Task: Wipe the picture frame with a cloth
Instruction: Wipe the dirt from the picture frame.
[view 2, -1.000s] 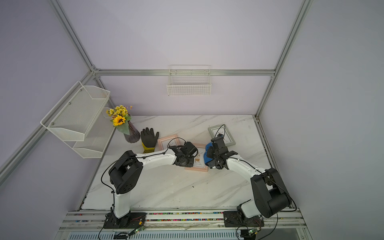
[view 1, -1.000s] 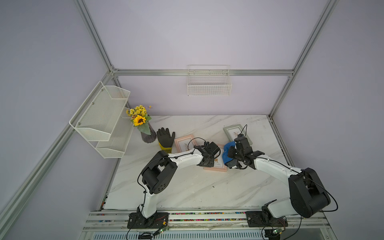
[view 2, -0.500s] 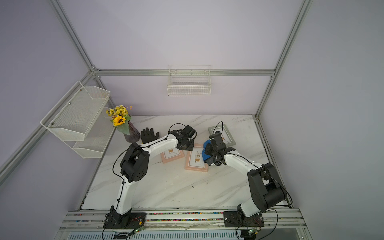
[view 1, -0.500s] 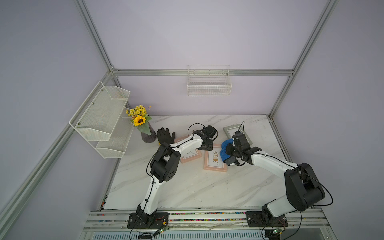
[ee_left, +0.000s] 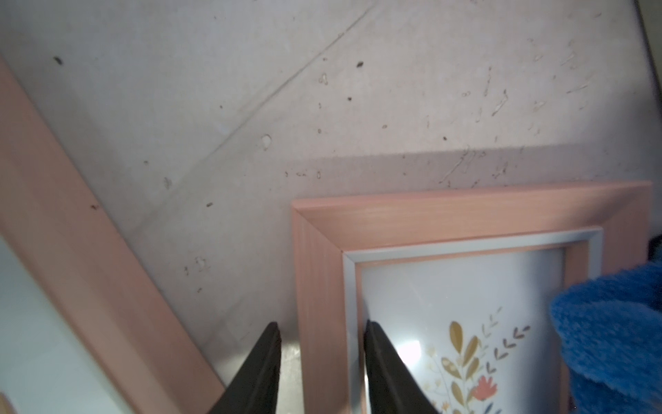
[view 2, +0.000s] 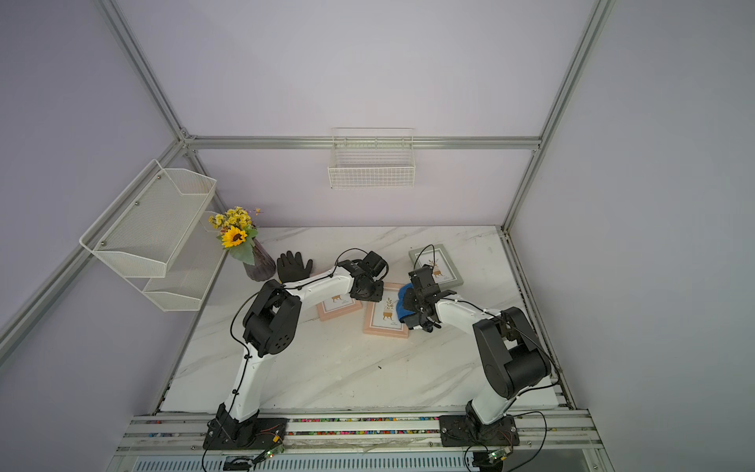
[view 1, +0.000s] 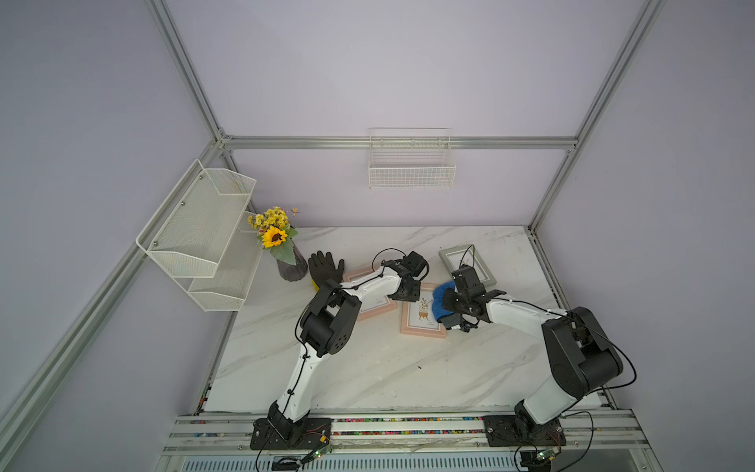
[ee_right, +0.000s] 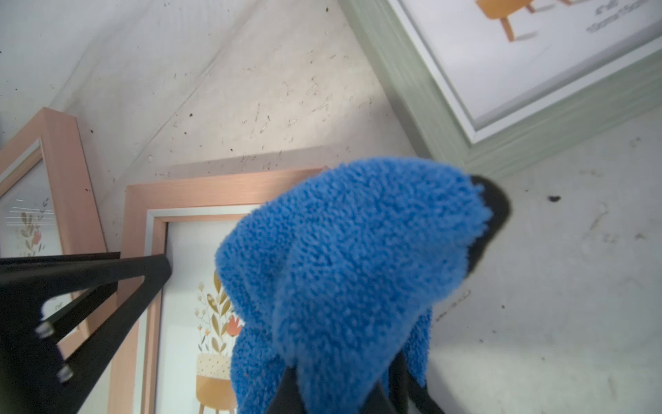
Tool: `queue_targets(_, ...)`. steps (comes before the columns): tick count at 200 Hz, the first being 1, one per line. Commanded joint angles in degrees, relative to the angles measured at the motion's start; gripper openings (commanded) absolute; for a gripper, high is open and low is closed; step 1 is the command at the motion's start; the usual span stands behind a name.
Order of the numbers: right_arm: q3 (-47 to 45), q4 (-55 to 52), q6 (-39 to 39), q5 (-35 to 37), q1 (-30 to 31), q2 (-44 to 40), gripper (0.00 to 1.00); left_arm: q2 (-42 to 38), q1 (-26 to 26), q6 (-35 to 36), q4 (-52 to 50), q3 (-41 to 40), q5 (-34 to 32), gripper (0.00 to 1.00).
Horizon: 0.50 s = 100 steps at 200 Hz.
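Note:
The picture frame [view 1: 423, 323] [view 2: 386, 316] is pink with a plant print and lies flat mid-table. My left gripper [view 1: 409, 295] [ee_left: 322, 358] is at its far left corner. Its jaws stand on either side of the frame's side rail [ee_left: 318, 286], one on the table side and one over the glass, closing on the rail. My right gripper [view 1: 447, 310] [ee_right: 340, 376] is shut on the blue cloth [view 1: 440, 300] [ee_right: 358, 251]. The bunched cloth lies over the frame's far right corner and hides the fingertips. A dark patch of its reverse [ee_right: 490, 215] shows.
A second pink frame [view 1: 374, 304] lies left of the first, partly under my left arm. A green frame [view 1: 453, 259] lies behind the right gripper. Black glove [view 1: 325, 265] and flower vase [view 1: 291, 267] stand back left. Wire shelf [view 1: 204, 220] and basket [view 1: 410, 163] hang on the walls.
My left arm has changed pose, its forearm now reaching over the second pink frame to the first frame's far left corner. The right gripper has lowered the cloth slightly over the frame.

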Motion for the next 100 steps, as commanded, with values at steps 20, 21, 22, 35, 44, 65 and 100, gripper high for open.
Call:
queue_targets(20,-1.85,-8.41,0.45,1.29,4.10,-1.29,0.10,-1.78,-0.79,-1.88,0.53,-4.25,-1.23,0.34)
queue_targets(21,-1.87,-8.61,0.53,1.32,4.28,-1.33,0.10,-1.76,-0.79,-1.90,0.58,-4.29,-1.29,0.34)
queue_targets(22,-1.88,-8.75,0.58,1.38,4.46,-1.34,0.10,-1.80,-0.83,-1.91,0.64,-4.36,-1.32,0.33)
queue_targets(35,-1.94,-10.85,1.66,1.61,5.79,-1.48,0.10,-1.76,-0.98,-1.97,0.93,-4.99,-1.39,0.33)
queue_targets(44,-2.15,-11.50,2.54,1.21,5.87,-1.46,0.10,-1.84,-1.05,-2.08,1.25,-5.44,-1.27,0.32)
queue_targets(65,-1.29,-11.23,3.43,3.36,5.42,-1.31,0.12,-1.92,-1.28,-1.88,1.72,-6.52,-1.14,0.32)
queue_targets(100,7.34,-9.40,0.35,2.67,0.42,3.87,0.12,-2.35,-1.87,-1.13,2.68,-7.98,-0.90,0.31)
